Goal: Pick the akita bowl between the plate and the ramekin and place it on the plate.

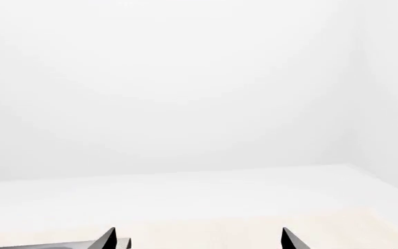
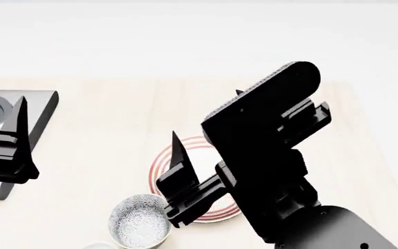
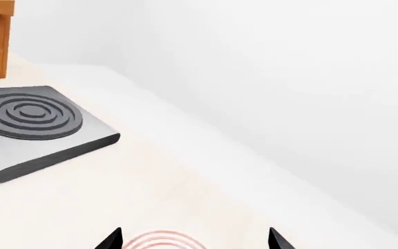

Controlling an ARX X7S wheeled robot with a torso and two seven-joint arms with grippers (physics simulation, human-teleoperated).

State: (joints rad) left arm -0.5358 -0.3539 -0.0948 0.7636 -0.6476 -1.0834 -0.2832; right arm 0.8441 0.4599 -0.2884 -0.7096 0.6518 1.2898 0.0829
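Speckled grey akita bowl (image 2: pixel 139 224) (red-ringed white plate (image 2: pixel 159 167))

No readable text, label, brand, number or sign shows on anything in these three views.

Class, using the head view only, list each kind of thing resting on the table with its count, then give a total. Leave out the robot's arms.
Patterned bowl: 1
Red-ringed plate: 1
Grey slab with raised rings: 1
Pale item cut off at the bottom edge, too little showing to name: 1
Total: 4
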